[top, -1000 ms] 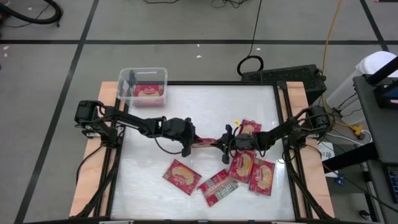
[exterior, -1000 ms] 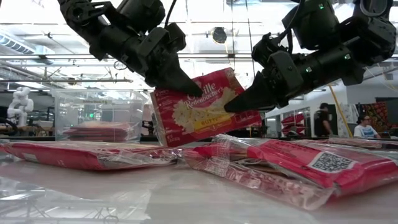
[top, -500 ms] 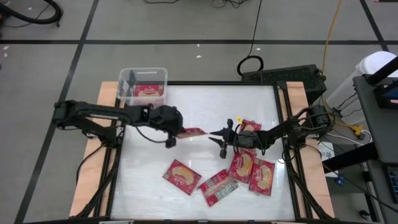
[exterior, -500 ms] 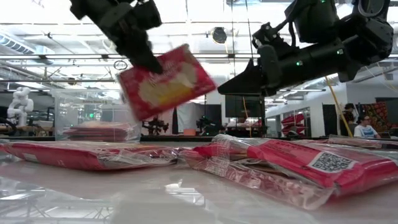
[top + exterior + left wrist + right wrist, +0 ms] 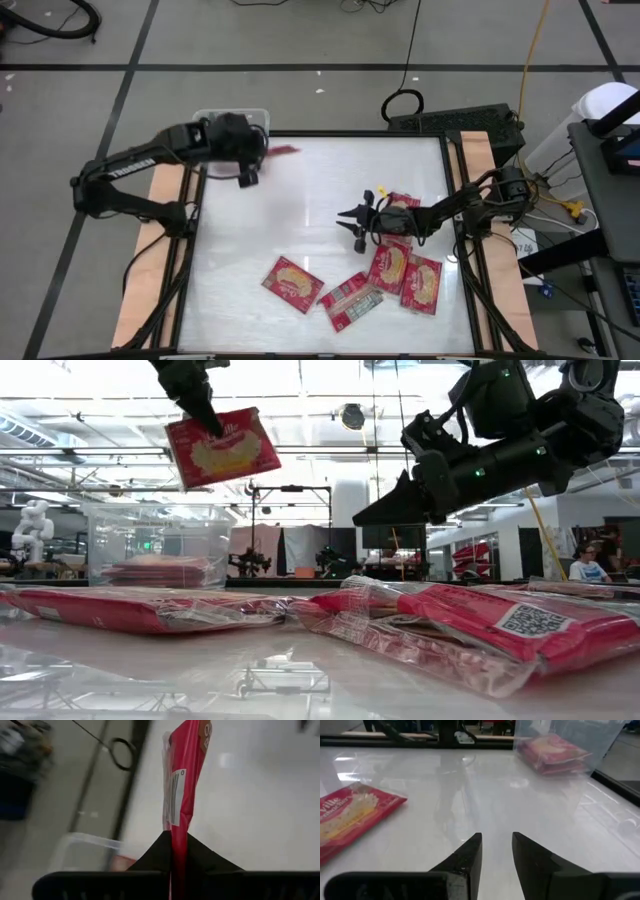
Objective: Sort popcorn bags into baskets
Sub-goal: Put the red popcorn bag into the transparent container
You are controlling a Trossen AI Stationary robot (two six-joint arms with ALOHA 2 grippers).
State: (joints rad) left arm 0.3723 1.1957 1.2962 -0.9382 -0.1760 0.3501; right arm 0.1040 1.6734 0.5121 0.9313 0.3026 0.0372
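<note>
Change: a second back both your tools had the same popcorn bag mid-bench; now only the left tool (image 5: 250,165) has it, swung over to the basket (image 5: 262,118) at the far left corner.
Left tool: clamped tight on the carried bag (image 5: 222,447), gripping its edge so it hangs tilted, high off the bench (image 5: 320,210).
Right tool: your right tool (image 5: 348,217) has let go and holds nothing; fingers (image 5: 467,857) stand a little apart, hovering mid-bench over bare surface.
Carried bag: flat red packet, glossy film, yellow popcorn picture on one face, white label with a barcode on the other (image 5: 176,795).
Basket: clear plastic, rectangular, rounded corners, with at least one red packet (image 5: 552,752) lying flat inside.
Loose bags: four lie flat near the front (image 5: 293,283) (image 5: 355,300) (image 5: 388,268) (image 5: 421,284), one more (image 5: 402,203) under your right arm; crinkly clear wrap shows on the near ones in the low view (image 5: 470,625).
Bench: smooth, pale, shiny top that reflects light.
</note>
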